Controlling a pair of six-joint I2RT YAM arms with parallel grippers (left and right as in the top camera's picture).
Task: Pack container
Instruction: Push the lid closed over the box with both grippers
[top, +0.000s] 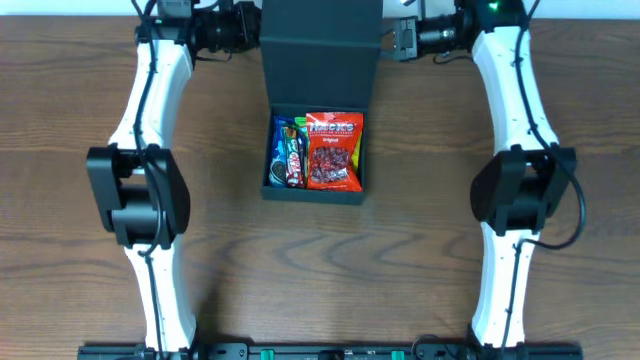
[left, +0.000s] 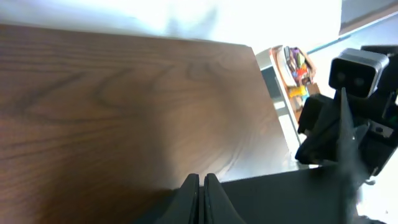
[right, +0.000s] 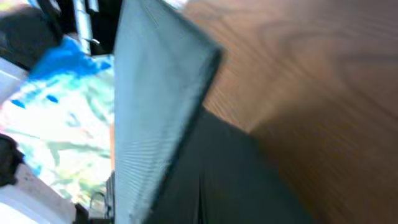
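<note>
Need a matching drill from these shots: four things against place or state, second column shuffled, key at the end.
Things:
1. red crinkly snack bag
2. blue-wrapped candy bar
3. dark charcoal cardboard flap lid
4. left gripper

Places or states:
A. left side inside the dark charcoal shallow cardboard box
B. folded open at the box's far edge
C. by the lid's left edge, fingers together
D. right side inside the box

Pairs: 1-D, 2-A, 3-B, 4-C.
</note>
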